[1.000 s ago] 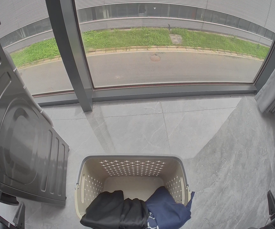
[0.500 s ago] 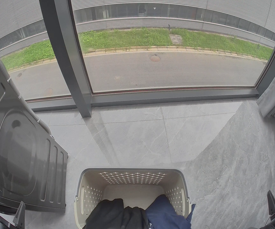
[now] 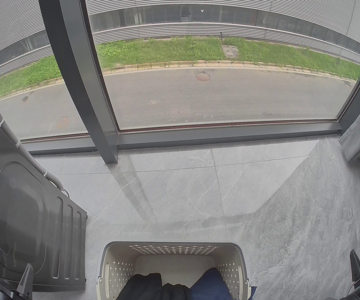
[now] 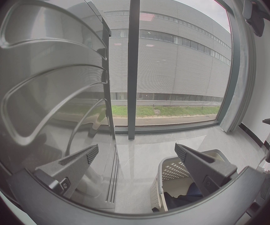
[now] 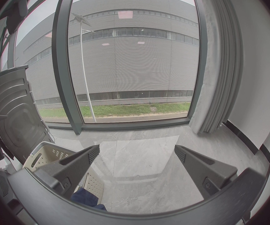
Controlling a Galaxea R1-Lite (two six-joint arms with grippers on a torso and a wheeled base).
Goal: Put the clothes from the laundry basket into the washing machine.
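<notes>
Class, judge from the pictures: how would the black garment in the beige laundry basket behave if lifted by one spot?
Probably floppy: the black crumpled fabric garment lies in soft folds, so it would likely drape from the pinch. It touches the navy blue garment in the beige perforated plastic laundry basket, so it might drag that along.

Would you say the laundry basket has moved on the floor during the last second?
No. The laundry basket sits lower in view, but the floor seam still meets its far rim alike: the camera moved.

Dark clothes [image 3: 155, 287] in beige laundry basket [image 3: 116, 268]
</notes>
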